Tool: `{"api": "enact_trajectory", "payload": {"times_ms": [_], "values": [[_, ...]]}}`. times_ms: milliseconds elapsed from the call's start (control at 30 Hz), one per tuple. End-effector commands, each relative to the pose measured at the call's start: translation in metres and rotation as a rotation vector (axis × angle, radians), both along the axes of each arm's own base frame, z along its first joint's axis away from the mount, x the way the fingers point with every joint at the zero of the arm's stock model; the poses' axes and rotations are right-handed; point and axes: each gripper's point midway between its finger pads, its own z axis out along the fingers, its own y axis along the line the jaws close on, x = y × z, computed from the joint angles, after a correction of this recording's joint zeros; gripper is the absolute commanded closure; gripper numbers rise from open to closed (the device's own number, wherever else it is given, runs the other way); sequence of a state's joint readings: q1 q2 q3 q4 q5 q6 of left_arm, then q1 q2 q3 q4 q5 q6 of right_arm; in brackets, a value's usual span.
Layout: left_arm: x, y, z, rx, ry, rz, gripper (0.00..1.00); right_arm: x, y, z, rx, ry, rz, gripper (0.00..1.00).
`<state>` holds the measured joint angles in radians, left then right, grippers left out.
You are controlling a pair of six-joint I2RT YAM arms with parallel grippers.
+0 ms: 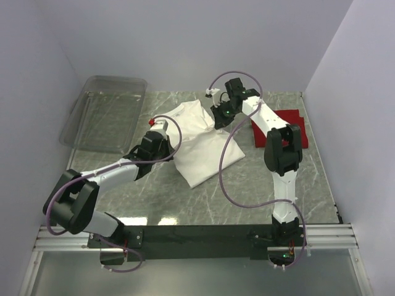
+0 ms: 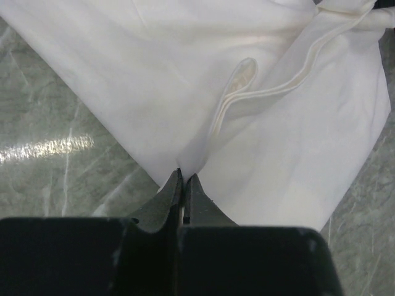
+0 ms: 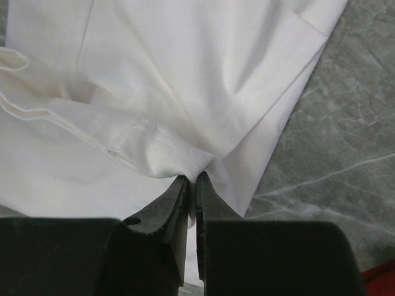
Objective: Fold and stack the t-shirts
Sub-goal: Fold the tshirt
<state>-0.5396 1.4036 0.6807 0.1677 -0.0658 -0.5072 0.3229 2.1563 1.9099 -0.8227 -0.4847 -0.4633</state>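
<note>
White cloth t-shirt, rumpled.
Left pincer clamps its 9 o'clock edge; right pincer clamps 1 o'clock edge.

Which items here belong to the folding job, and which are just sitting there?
Job: white t-shirt, pinched by left gripper and right gripper; red t-shirt, at the right.
Lying about: clear plastic bin, far left.
</note>
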Motion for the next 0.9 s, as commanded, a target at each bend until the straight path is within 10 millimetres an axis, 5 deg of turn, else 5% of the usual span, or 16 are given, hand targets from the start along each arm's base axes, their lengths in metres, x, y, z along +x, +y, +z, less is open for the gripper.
{"api": "enact_trajectory", "payload": {"times_ms": [0,400,567,600,633,733,867], "values": [[0.024,-0.004,0.021,-0.018,-0.062,-0.01,0.99,0.023,0.007,0.013,0.015,-0.06,-0.053,1.0],[0.038,-0.006,0.009,-0.016,-0.026,-0.022,0.99,0.032,0.007,0.006,0.002,-0.064,-0.111,0.99],[0.048,0.002,0.01,-0.007,-0.017,0.027,0.99,0.043,0.014,0.011,0.02,-0.11,-0.187,0.69],[0.051,0.005,0.013,-0.007,-0.021,0.052,0.96,0.047,0.015,0.015,0.024,-0.128,-0.21,0.66],[0.058,0.015,0.018,0.013,-0.032,0.11,0.76,0.051,0.016,0.02,0.036,-0.134,-0.267,0.57],[0.068,0.025,0.032,0.025,-0.048,0.178,0.47,0.07,0.012,0.04,0.04,-0.2,-0.375,0.47],[0.072,0.038,0.054,0.057,-0.09,0.233,0.42,0.069,0.003,0.067,0.058,-0.275,-0.38,0.41]]}}
